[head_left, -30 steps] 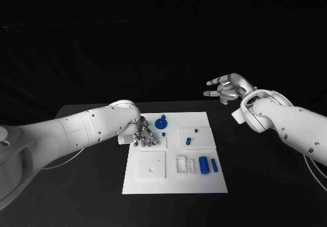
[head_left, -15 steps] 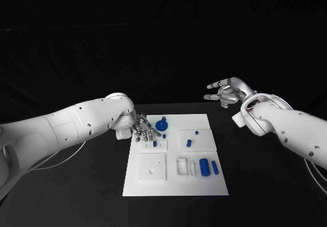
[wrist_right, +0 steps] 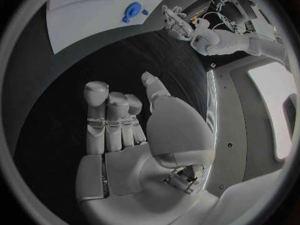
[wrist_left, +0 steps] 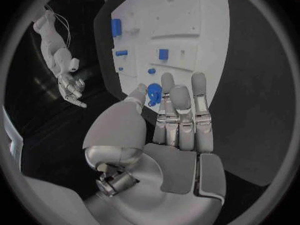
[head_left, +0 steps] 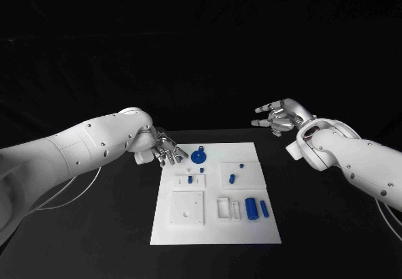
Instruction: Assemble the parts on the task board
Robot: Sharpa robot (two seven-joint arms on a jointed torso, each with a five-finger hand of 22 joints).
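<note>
Task board [head_left: 214,226]: white plate, mid black table [head_left: 109,232].
Parts: blue round knob pc [head_left: 198,154] at board's far edge; blue cylinders [head_left: 250,207] side by side nr right edge; small blue pegs [head_left: 232,174] mid-board.
Left hand [head_left: 165,153]: at board's far-left corner, just beside knob pc; fingers apart, holds nothing.
Right hand [head_left: 279,117]: raised, well apart from board, off far-right; fingers loosely spread, nothing in it.

The left hand [head_left: 165,152] has drawn back over the task board [head_left: 214,224] to its far-left corner.
</note>
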